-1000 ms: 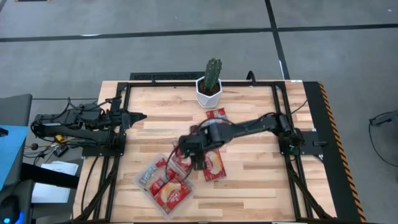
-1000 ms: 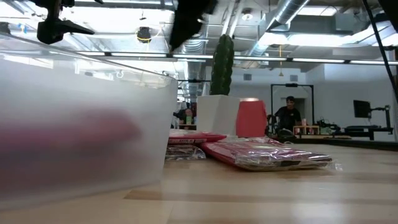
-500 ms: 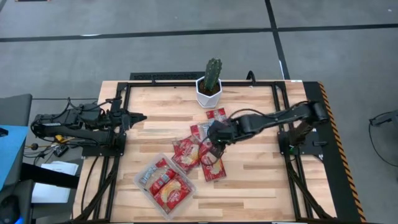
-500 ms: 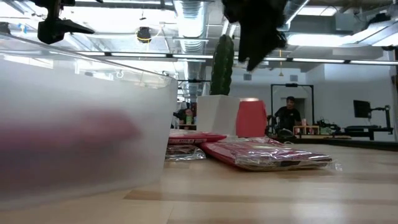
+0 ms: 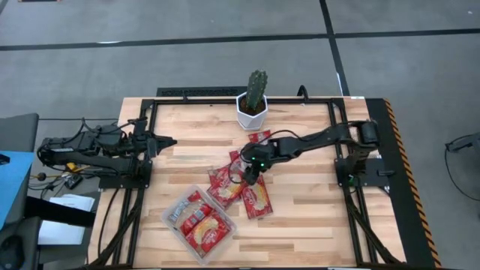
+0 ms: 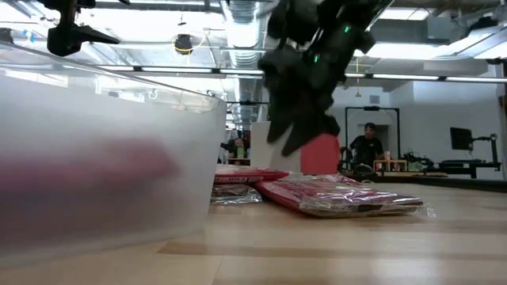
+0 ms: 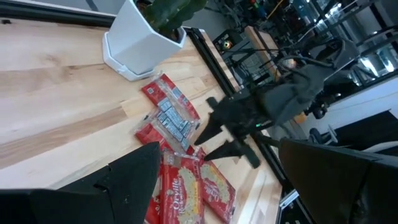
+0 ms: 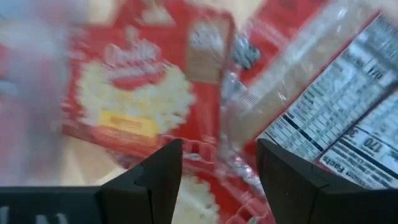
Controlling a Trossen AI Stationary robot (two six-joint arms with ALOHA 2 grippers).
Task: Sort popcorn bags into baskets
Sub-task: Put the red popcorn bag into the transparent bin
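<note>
Right end effector over overlapping bags mid-desk

The desk (image 5: 300,214) has open room toward its right and near edges; the tray (image 5: 199,225) sits by the near-left corner, part filled. Loose bags (image 5: 241,187) overlap, so the right end effector (image 5: 249,175), fingers apart, may pinch two or slip on foil. Left end effector (image 5: 169,140) waits at the left edge, fingers spread.

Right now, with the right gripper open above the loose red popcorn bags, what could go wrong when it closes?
1. The shiny red popcorn bags overlap in the pile, so the open right gripper might pinch two at once or catch only a slippery edge.
2. The clear plastic rectangular tray already holds several bags, so another one could land across its rim.
3. The white hexagonal cactus pot stands near the pile; a wide swing might bump it.
</note>
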